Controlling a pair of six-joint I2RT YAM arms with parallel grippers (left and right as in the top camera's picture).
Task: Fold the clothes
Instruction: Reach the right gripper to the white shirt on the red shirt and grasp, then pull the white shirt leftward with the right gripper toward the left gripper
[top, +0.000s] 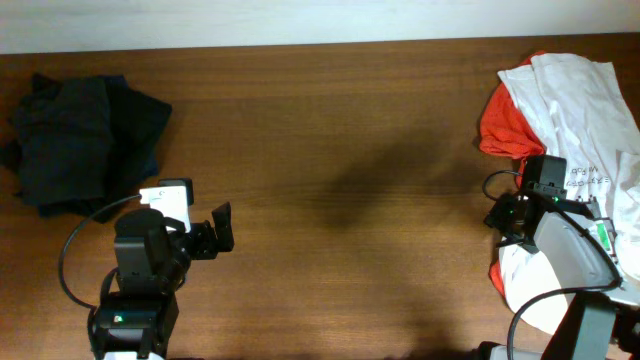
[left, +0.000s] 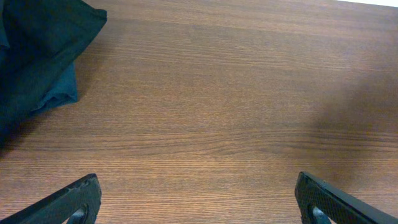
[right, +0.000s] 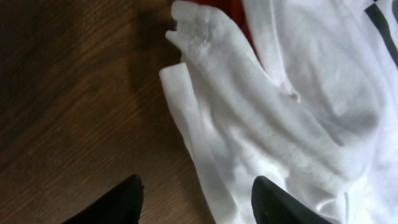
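The white T-shirt (top: 585, 120) lies crumpled at the table's right edge, with dark text showing on it. It partly covers an orange-red shirt (top: 500, 125). My right gripper (top: 504, 215) hangs over the shirt's left edge. In the right wrist view the gripper (right: 202, 202) is open, and a folded white hem (right: 211, 124) lies between and ahead of its fingers, not gripped. My left gripper (top: 222, 228) is open and empty over bare wood at the front left, and it also shows in the left wrist view (left: 199, 205).
A pile of dark navy-black garments (top: 80, 140) lies at the back left and shows in the left wrist view (left: 37, 56). The brown wooden table (top: 350, 180) spans the view. A sliver of red cloth (right: 239, 12) shows above the white hem.
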